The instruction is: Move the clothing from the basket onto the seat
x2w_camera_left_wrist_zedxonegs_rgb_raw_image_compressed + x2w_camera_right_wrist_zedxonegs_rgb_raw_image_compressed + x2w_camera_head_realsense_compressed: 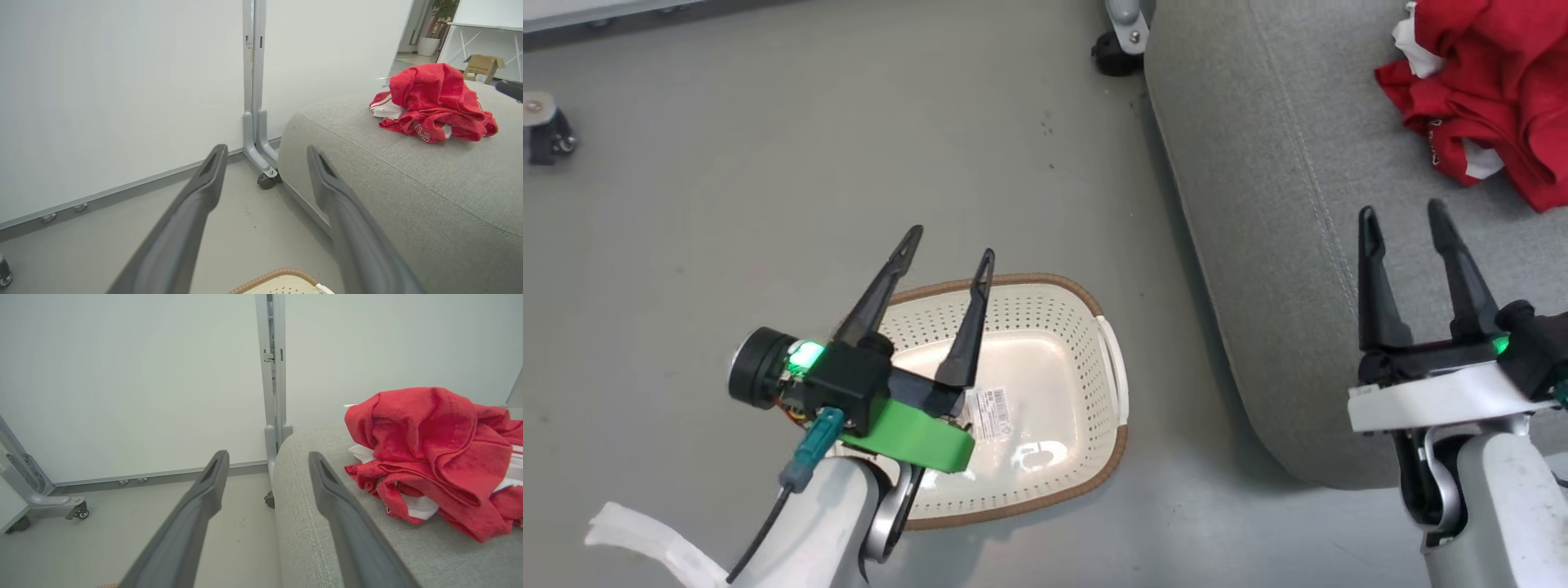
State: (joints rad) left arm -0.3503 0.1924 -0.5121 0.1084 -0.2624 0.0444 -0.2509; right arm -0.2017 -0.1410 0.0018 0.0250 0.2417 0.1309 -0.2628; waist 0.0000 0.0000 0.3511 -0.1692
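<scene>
Both the left gripper (952,242), over the bare basket (1086,367), and the right gripper (1401,209), above the seat (1258,204), stood spread and empty, while the clothing (1494,90) lay heaped on that seat, ahead-right of the nearer right arm.

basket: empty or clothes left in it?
Empty as far as visible: the basket has a bare floor, and the red clothes lie heaped on the grey seat.
</scene>
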